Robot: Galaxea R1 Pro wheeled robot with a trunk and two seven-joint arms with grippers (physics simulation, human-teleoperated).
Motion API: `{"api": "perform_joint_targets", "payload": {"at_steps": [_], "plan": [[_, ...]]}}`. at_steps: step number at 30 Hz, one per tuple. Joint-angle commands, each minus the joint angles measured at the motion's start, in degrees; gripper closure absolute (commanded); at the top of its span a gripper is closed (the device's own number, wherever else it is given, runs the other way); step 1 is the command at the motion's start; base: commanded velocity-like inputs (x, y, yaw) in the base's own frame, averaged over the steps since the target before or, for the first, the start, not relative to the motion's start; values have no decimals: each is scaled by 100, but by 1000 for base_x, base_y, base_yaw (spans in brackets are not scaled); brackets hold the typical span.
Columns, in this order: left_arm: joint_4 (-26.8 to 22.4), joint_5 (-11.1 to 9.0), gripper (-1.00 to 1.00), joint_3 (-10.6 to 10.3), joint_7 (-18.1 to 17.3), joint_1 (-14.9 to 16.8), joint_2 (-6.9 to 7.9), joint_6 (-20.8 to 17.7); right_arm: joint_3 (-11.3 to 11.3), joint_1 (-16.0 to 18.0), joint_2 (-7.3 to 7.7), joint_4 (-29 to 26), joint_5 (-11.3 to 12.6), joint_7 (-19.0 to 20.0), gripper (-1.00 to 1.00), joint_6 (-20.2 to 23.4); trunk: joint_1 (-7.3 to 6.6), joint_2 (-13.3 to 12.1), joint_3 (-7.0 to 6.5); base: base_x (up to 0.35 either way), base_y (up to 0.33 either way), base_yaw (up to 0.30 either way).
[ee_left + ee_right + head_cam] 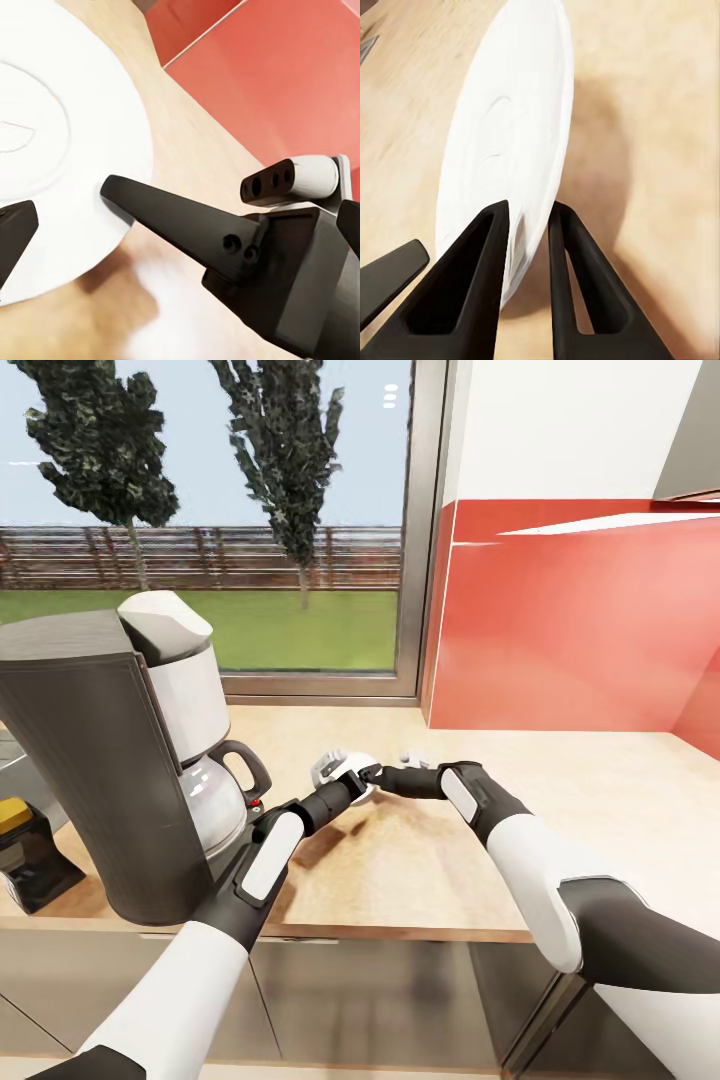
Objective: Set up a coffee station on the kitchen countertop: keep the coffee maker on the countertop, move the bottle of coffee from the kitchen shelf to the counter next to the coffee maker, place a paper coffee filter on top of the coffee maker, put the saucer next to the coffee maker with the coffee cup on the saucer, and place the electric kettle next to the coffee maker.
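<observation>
While both arms meet above countertop [600,800] mid-width, saucer [510,142] hangs on edge just over surface, off front-right of coffee maker [100,760]. Right gripper [529,217] jaws closed onto saucer rim. Left gripper [67,206] jaws spread across saucer face; actual grip cannot be told. Bottle of coffee [25,845] at left, behind maker.

The saucer [357,772] was largely hidden behind both grippers at the counter's centre. At nine o'clock, the bottle of coffee [18,830] was cut by the picture's edge and partly masked by the coffee maker [95,760]. The left wrist view cropped the saucer's rim.
</observation>
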State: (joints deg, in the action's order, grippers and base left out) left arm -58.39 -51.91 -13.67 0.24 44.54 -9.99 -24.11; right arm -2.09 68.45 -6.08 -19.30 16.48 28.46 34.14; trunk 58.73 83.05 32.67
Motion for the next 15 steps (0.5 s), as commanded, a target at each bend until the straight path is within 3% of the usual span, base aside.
{"api": "perform_joint_targets", "payload": {"at_steps": [1, 15], "plan": [[-3, -27, -100, 4, 3, 3, -1, -23, -37, 2, 5, -3, 4, -24, 100, 22, 0, 3, 6, 0, 0, 0], [-93, -23, -100, 4, 3, 2, -1, -23, -36, 2, 41, -15, 4, -18, 100, 28, 0, 3, 6, 0, 0, 0]]}}
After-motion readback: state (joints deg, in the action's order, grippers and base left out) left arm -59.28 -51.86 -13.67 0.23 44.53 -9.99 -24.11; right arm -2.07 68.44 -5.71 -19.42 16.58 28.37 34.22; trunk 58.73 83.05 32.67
